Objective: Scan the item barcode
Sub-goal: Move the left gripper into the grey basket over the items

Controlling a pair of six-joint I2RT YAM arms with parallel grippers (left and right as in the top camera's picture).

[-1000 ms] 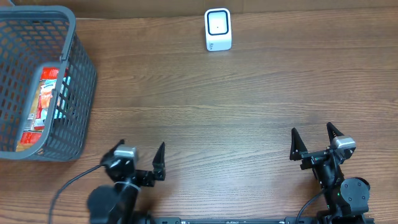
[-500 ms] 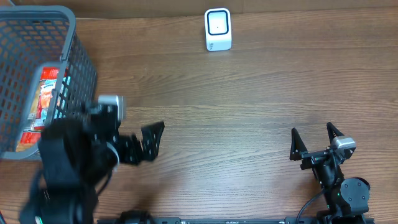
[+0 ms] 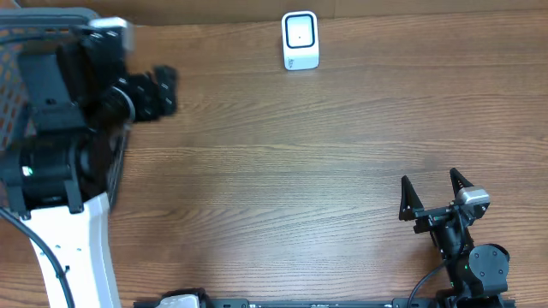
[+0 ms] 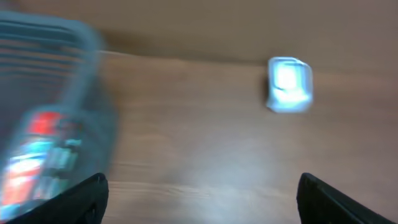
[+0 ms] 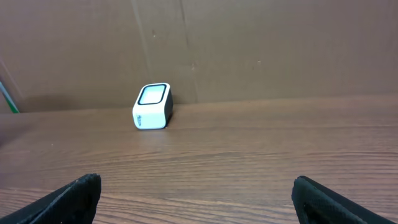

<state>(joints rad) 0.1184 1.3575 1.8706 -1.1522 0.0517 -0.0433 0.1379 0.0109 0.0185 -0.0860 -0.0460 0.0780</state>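
OK, left claw (image 3: 164, 92) is up beside the basket (image 3: 51, 14), jaws spread with nothing between them; my wrist cam shows only bare table (image 3: 300, 171) between the tips. The things to scan, red and teal packets (image 4: 43, 149), sit inside the basket (blurred in my wrist cam, hidden under my arm from above), so nothing is picked yet. Going in spread makes sense: I need the gap to drop over a packet. The scanner (image 3: 300, 40) stands at the far edge with its window tilted up, well apart from the basket, so a packet has to be carried over to it. Right claw (image 3: 428, 181) is parked at the near edge, spread and empty, out of the way. Versus a second ago: my left arm has swung from the near edge over to the basket. Right arm and scanner are unchanged.
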